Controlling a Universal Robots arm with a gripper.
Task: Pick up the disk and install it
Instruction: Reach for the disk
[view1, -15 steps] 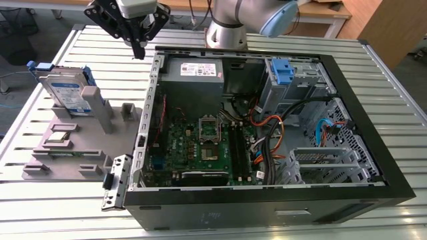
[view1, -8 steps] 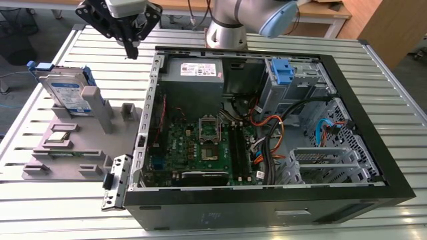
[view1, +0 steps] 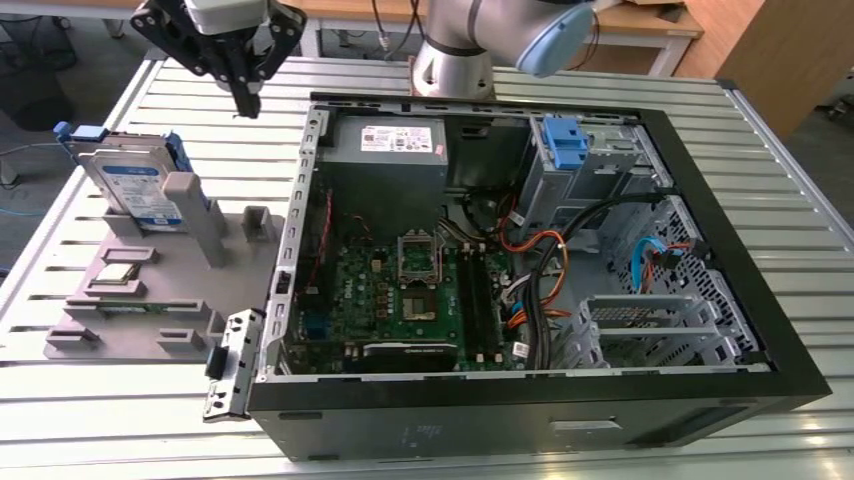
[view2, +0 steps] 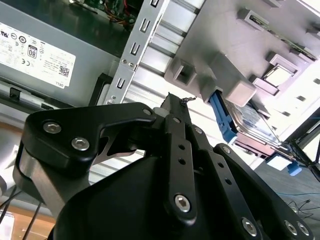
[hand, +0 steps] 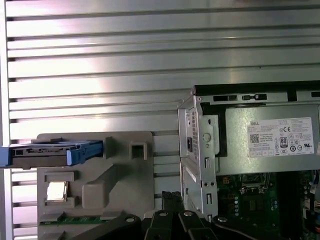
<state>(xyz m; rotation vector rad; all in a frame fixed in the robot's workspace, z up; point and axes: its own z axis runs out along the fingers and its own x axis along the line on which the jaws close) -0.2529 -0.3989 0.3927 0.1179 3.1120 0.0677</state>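
Note:
The disk (view1: 134, 185) is a silver drive with a blue-and-white label and blue side rails. It stands on edge in a slot of the grey holder (view1: 200, 225) on the exterior view's left, beside the open computer case (view1: 534, 395). My gripper (view1: 248, 108) hangs above the table between the disk and the case's back corner, apart from both. Its fingers are shut with nothing between them. In both wrist views the shut fingertips (view2: 174, 102) (hand: 172, 196) point down near the holder, with the disk (view2: 226, 120) (hand: 55, 152) off to one side.
The case holds a grey power-supply box (view1: 387, 140), a blue plastic bracket (view1: 563, 140) on the drive cage, a motherboard (view1: 414, 300) and loose cables (view1: 561, 260). The holder also carries a small chip (view1: 118, 275) and a memory stick (view1: 134, 307). The slatted metal table (view1: 787, 200) surrounds everything.

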